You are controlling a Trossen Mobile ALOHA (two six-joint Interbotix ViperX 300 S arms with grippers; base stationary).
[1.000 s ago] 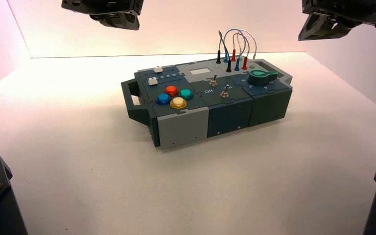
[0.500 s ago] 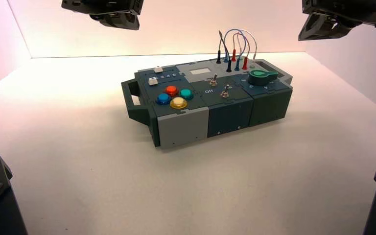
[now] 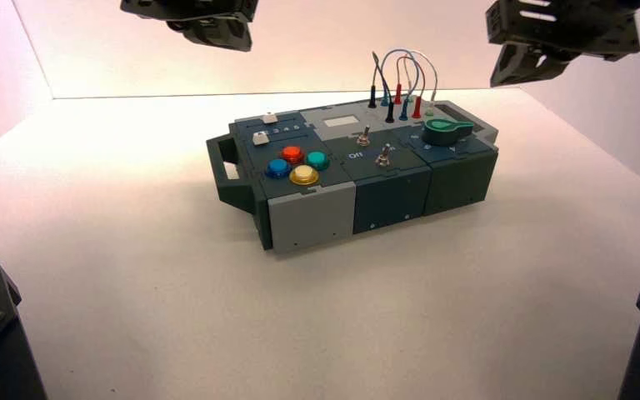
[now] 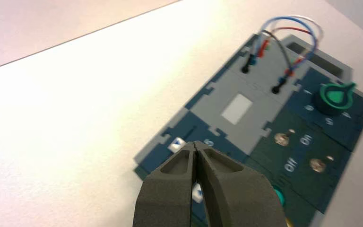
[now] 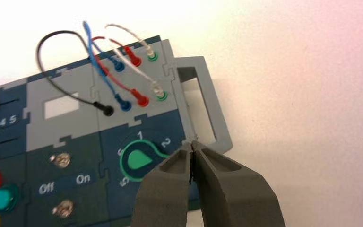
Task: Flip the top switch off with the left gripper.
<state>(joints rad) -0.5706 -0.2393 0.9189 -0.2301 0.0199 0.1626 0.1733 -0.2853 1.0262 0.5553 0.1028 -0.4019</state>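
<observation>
2 toggles (image 3: 365,136), 4 buttons (image 3: 292,154), 1 knob (image 3: 442,129).

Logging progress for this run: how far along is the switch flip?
Nothing looks done: the top switch stands untouched on the box. In hand: the left claw, fingers shut, hangs high over the box's far left side, not at the switch. Left: descend, reach the lever and push it to Off. The right claw, also shut, hangs above the green knob.
</observation>
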